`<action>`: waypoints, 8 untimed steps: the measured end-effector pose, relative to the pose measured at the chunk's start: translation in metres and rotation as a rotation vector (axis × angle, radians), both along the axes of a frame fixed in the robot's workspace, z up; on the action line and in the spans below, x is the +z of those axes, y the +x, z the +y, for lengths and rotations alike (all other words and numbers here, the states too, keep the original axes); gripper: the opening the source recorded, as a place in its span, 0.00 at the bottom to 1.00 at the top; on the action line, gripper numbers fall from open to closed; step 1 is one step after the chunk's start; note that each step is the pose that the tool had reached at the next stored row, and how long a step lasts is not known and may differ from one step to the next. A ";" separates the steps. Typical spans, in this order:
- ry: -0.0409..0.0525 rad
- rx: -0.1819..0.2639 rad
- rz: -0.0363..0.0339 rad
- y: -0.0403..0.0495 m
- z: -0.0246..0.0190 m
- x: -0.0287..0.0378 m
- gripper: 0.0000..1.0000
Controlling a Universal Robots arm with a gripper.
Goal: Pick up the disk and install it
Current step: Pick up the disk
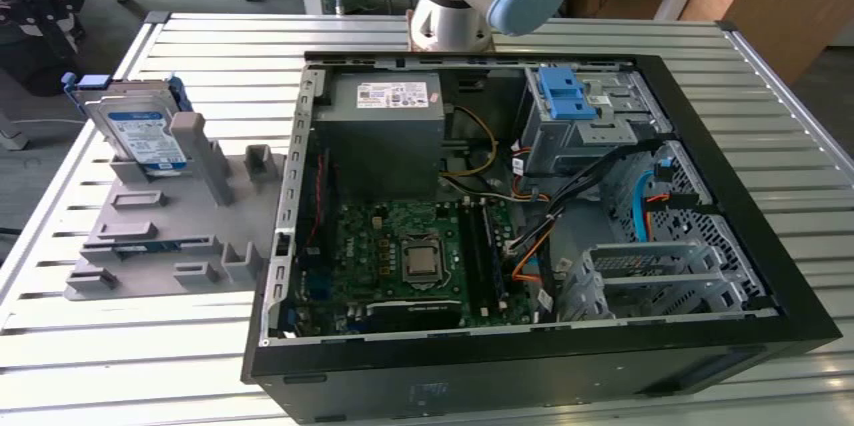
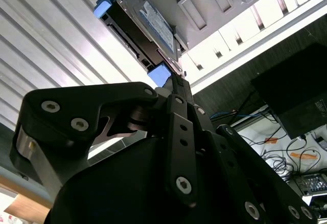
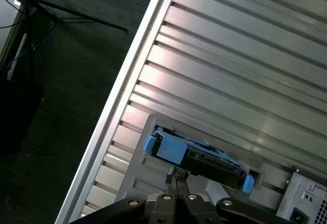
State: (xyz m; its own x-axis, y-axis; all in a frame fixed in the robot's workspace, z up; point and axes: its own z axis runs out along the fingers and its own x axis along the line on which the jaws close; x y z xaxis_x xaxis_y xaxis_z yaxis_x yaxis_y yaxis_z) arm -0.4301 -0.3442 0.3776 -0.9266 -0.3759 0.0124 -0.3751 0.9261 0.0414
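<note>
Exterior view: the disk (image 1: 140,131) stands on edge in a grey holder (image 1: 174,236) on the table (image 1: 134,346), to the exterior view's left of the open computer case (image 1: 534,371). In the first wrist view the end effector (image 3: 176,174), fingers together, hangs above the disk. A clean grasp likely needs the fingers parted and squared across the blue frame.

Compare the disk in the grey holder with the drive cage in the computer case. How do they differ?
Place: the disk stands on edge in the holder, outside the case; the cage sits inside it.
Look: the disk carries a white label with a blue band; the cage is bare grey metal.
Size: the disk is thinner than the cage.
Only the disk has blue plastic parts.
</note>
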 end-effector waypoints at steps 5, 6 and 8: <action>0.0000 0.001 0.0000 0.0000 0.0000 0.0000 0.11; 0.0000 0.002 0.0000 0.0000 0.0000 0.0000 0.11; 0.0000 0.007 0.0000 0.0000 0.0000 0.0000 0.11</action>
